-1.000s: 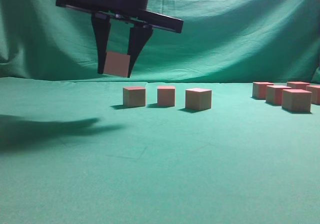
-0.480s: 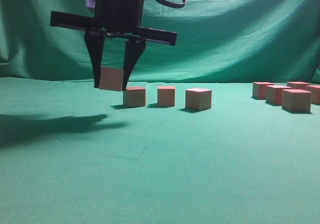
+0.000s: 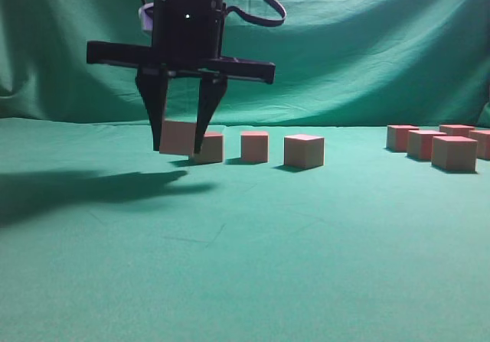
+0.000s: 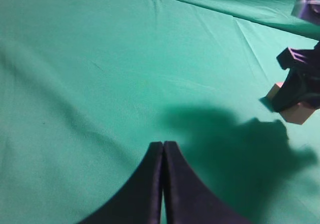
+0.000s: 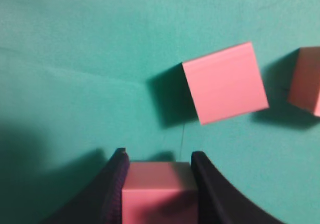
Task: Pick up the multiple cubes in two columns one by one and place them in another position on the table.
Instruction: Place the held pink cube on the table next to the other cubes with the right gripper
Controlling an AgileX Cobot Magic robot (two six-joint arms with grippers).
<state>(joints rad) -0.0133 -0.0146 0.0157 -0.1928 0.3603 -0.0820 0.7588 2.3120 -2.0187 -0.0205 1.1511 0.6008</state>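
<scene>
Left tool [image 4: 163, 184]: fingers pressed together, empty, above bare counter [image 3: 245, 265] | Right tool [image 3: 182, 144]: closed to block width on held cube [image 3: 178, 137], low beside row of three cubes [image 3: 255, 147] | Handling: likely light, rigid, sharp-edged; grip opposite flat sides | Far right: cube cluster [image 3: 442, 144].

Behind my table's far edge I see only a creased green backdrop [image 3: 367, 51], draped and darker toward the left corner.
</scene>
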